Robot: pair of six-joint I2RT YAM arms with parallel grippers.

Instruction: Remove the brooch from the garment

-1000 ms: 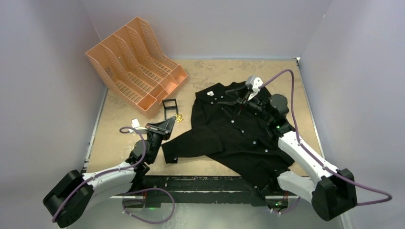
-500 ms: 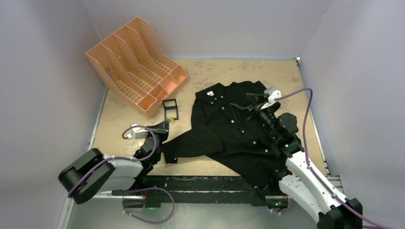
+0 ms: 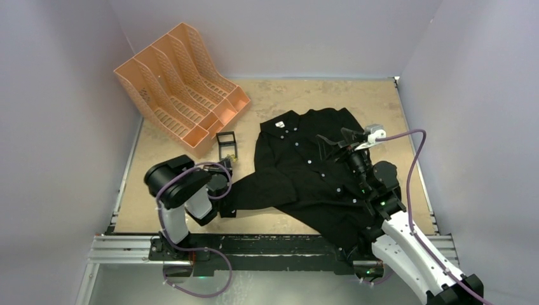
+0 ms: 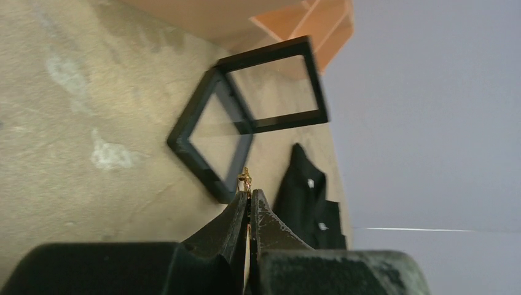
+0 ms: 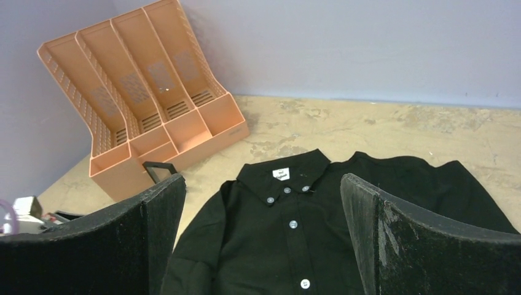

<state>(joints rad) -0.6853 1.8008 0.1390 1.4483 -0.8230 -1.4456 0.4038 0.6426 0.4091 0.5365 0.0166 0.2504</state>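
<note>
The brooch point(image 4: 246, 179), a tiny gold pin, is held in my left gripper's tips by the near corner of a small black open frame point(image 4: 195, 153), off the garment. It also shows in the top view point(image 3: 232, 156). My left gripper point(image 4: 249, 194) is shut, its tips pinching the brooch; it also shows in the top view point(image 3: 224, 168). The garment point(image 3: 305, 181), a black shirt with white buttons and a white neck label point(image 5: 281, 174), lies spread flat. My right gripper point(image 5: 261, 187) is open and empty above the shirt's right side point(image 3: 337, 140).
An orange multi-slot file rack point(image 3: 181, 82) lies at the back left, just behind the black frame point(image 3: 225, 143). Grey walls close in the table on three sides. The shirt's hem hangs over the near table edge by the right arm's base.
My left arm's elbow has swung in over the table, gripper lower and still shut on the brooch. My right arm has moved right, away from the collar, jaws opening wider.
</note>
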